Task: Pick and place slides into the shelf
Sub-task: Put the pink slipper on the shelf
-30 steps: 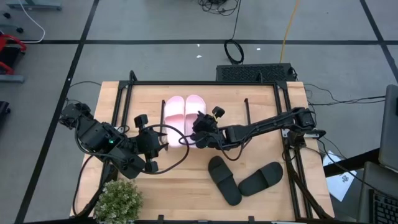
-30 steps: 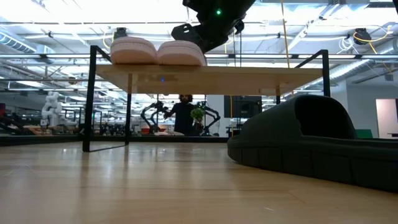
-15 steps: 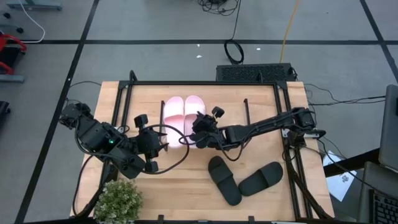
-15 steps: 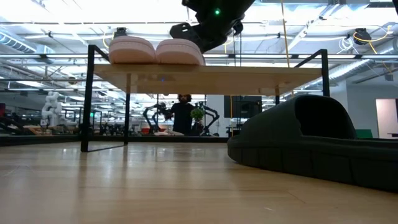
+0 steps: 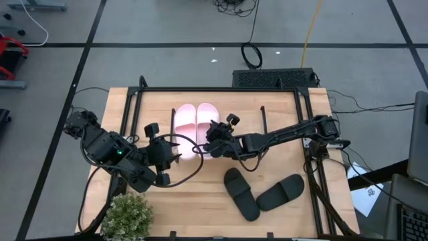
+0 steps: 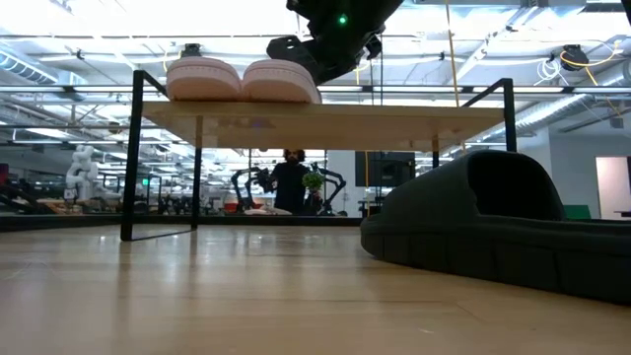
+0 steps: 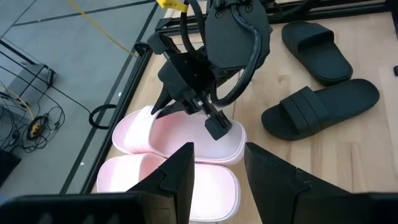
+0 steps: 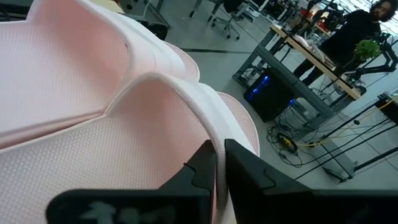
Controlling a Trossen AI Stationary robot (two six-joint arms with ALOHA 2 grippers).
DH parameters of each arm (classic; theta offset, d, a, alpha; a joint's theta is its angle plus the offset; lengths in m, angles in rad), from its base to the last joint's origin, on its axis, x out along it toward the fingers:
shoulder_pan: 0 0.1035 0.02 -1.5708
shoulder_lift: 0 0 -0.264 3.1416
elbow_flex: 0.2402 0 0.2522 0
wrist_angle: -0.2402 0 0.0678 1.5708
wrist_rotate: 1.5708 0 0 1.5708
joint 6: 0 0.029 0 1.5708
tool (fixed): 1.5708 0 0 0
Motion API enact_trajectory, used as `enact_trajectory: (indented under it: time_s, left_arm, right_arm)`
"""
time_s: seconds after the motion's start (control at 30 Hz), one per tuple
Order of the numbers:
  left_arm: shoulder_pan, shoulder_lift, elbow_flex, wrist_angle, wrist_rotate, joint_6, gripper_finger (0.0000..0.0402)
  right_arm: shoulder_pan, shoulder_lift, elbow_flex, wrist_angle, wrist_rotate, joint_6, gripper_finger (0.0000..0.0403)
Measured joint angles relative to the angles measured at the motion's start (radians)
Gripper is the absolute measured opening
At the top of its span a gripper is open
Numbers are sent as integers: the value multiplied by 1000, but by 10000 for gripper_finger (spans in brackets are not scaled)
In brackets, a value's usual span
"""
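Note:
Both light pink slides lie side by side on the shelf's board (image 6: 394,116), the left one (image 5: 186,122) and the right one (image 5: 208,119); the low view shows them (image 6: 242,81) up on top. My right gripper (image 5: 212,138) is shut on the right pink slide (image 7: 180,134) at its strap. My left gripper (image 7: 217,180) is open and hovers just left of it, above the left pink slide (image 7: 168,186), touching nothing. The two black slides (image 5: 241,194) (image 5: 281,191) lie soles down on the tabletop, near and to the right. My right gripper (image 8: 219,165) pinches the raised edge of the right pink slide's strap (image 8: 208,134) between its two fingers. It comes in from the table's right, slanting down. The slide lies flat on the shelf board.
The shelf's thin black frame (image 5: 221,89) spans the middle of the table, its legs (image 6: 128,158) standing on the tabletop. A potted plant (image 5: 128,214) stands at the near left corner. Bare board lies right of the pink slides (image 5: 267,114). A person stands far behind (image 6: 289,182).
The shelf, with both pink slides on it, has slid a little toward the table's left edge; the right gripper has stayed shut on the slide and moved with it. The left arm has kept still.

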Motion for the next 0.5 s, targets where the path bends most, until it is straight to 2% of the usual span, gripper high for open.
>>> enact_trajectory:
  time_s: [0.2, 0.5]
  left_arm:
    - [0, 0, 0, 0, 0, 0, 141]
    - [0, 0, 0, 0, 0, 0, 141]
  right_arm:
    - [0, 0, 0, 0, 0, -8, 49]
    - [1, 0, 0, 0, -2, -30, 117]
